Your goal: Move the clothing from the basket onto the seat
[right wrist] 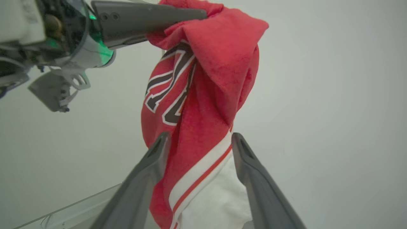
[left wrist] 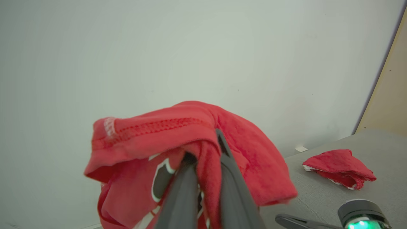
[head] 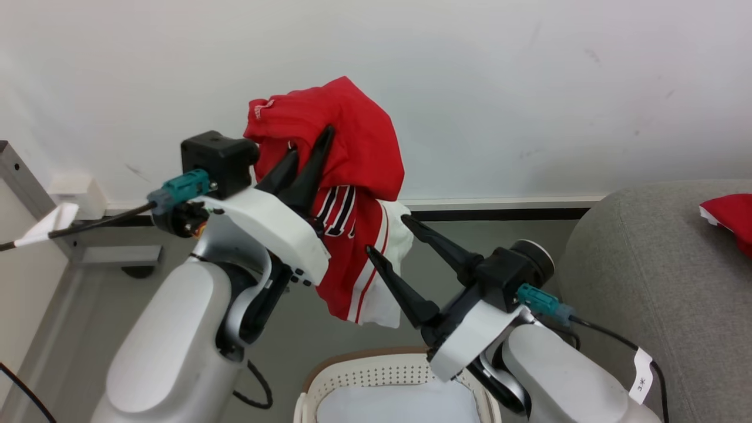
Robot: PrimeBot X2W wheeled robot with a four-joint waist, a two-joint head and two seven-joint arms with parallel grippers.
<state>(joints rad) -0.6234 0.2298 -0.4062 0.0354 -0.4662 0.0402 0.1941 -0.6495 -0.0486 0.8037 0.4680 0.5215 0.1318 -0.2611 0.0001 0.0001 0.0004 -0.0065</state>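
L end effector (head: 310, 144) pinched nearly shut on red jersey (head: 358, 147), held high; fabric drapes over and below its fingers, black/white numerals showing. R end effector (head: 388, 234) spread wide, just below and to the right of the L one. The jersey's white-striped hem hangs between its fingers, jaws not closed on it. Basket (head: 364, 357) sits beneath both end effectors w/ white pad (head: 399, 405) inside. Seat (head: 634, 264) lies right of the R end effector, second red garment (head: 731, 217) on it.

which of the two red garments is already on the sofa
The small crumpled red garment lying on the grey sofa; the numbered jersey hangs in the left gripper.
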